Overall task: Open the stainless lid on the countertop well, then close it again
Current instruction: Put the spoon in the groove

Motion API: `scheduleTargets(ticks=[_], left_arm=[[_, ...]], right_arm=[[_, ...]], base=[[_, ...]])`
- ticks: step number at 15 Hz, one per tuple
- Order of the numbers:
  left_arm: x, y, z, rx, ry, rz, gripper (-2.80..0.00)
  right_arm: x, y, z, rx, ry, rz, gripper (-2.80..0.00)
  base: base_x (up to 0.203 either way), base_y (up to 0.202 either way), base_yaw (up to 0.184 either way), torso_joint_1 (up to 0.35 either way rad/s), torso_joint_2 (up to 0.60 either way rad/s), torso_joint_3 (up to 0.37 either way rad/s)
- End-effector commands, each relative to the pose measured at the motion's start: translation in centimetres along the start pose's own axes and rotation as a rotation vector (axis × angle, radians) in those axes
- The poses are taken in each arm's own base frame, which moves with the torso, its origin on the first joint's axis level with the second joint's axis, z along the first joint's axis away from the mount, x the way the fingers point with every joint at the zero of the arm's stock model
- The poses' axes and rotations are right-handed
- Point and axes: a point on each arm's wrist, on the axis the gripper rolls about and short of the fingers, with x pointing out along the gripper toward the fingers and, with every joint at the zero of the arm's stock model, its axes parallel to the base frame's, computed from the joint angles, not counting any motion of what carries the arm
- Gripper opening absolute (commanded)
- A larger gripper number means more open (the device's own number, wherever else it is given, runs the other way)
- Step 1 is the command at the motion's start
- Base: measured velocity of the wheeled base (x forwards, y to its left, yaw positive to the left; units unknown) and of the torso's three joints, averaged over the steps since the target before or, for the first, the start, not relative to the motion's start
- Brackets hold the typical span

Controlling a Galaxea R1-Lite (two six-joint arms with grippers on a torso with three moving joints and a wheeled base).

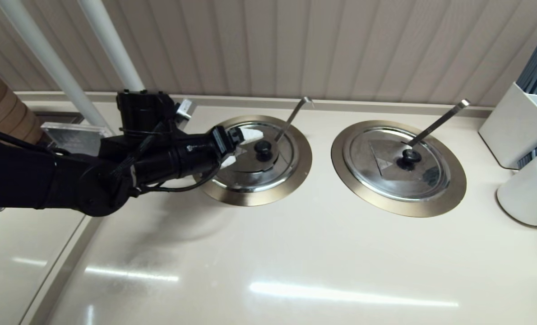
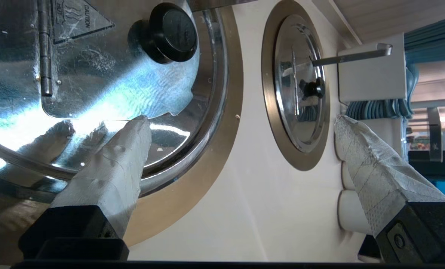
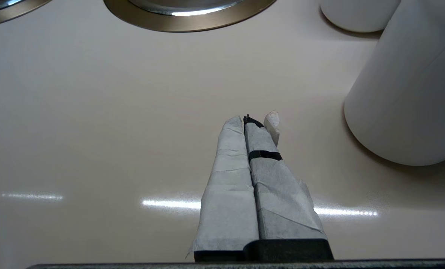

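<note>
The stainless lid [image 1: 246, 177] [image 2: 114, 86] covers the left countertop well, whose bronze ring [image 1: 295, 177] [image 2: 192, 194] surrounds it. Its black knob [image 1: 263, 149] [image 2: 172, 31] stands at the centre, beside a hinge line and the small triangular sticker [image 2: 78, 20]. The hooked ladle handle [image 1: 293, 117] sticks out at the back. My left gripper [image 1: 243, 147] [image 2: 241, 120] hovers open over the lid's left side. One fingertip [image 2: 138, 129] is at the edge of the lid's flap, and the knob is just beyond the tips, not between them. My right gripper [image 3: 246, 119] is shut on nothing, low over bare counter and out of the head view.
The twin lid [image 1: 395, 164] [image 2: 295, 86], with its square-ended ladle handle, sits in the right well. White canisters [image 1: 528, 189] [image 3: 405, 93] and a white box of blue items [image 1: 516, 126] stand at the far right. White poles [image 1: 110, 45] rise at the back left. A counter seam [image 1: 70, 253] runs along the left.
</note>
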Motion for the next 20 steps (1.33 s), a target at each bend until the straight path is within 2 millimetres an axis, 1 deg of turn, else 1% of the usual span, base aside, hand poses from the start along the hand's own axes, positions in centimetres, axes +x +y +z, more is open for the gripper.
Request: scheduleTargets(ticks=[1,4,7,8,10,12,13,16,20], left_arm=[[0.0,-0.1,0.0,0.01,-0.009,0.007,0.0],[1.1,1.1,-0.6,0.099,-0.013,0.068,0.0],[1.8,1.0,-0.8,0.225,-0.011,0.074,0.0],[2.4,1.4,-1.0,0.294,-0.003,0.079,0.0],[4.6,2.4,-1.2,0.472,-0.004,0.106,0.0],[7.4,3.7,-1.8,0.644,-0.039,0.111,0.0],[8.5,4.0,-1.8,0.704,-0.066,0.103,0.0],[11.1,3.8,-1.3,0.771,-0.138,0.072,0.0],[14.1,4.2,-0.5,0.847,-0.235,0.115,0.0]], right_arm=[[0.0,0.0,-0.1,0.0,0.004,-0.001,-2.8],[0.0,0.0,-0.1,0.0,0.004,-0.001,-2.8],[0.0,0.0,-0.1,0.0,0.004,-0.001,-2.8],[0.0,0.0,-0.1,0.0,0.004,-0.001,-2.8],[0.0,0.0,-0.1,0.0,0.004,-0.001,-2.8],[0.0,0.0,-0.1,0.0,0.004,-0.001,-2.8],[0.0,0.0,-0.1,0.0,0.004,-0.001,-2.8],[0.0,0.0,-0.1,0.0,0.004,-0.001,-2.8],[0.0,0.0,-0.1,0.0,0.003,-0.001,-2.8]], base=[[0.0,0.0,0.0,0.0,0.0,0.0],[0.0,0.0,0.0,0.0,0.0,0.0],[0.0,0.0,0.0,0.0,0.0,0.0],[0.0,0.0,0.0,0.0,0.0,0.0],[0.0,0.0,0.0,0.0,0.0,0.0],[0.0,0.0,0.0,0.0,0.0,0.0],[0.0,0.0,0.0,0.0,0.0,0.0],[0.0,0.0,0.0,0.0,0.0,0.0],[0.0,0.0,0.0,0.0,0.0,0.0]])
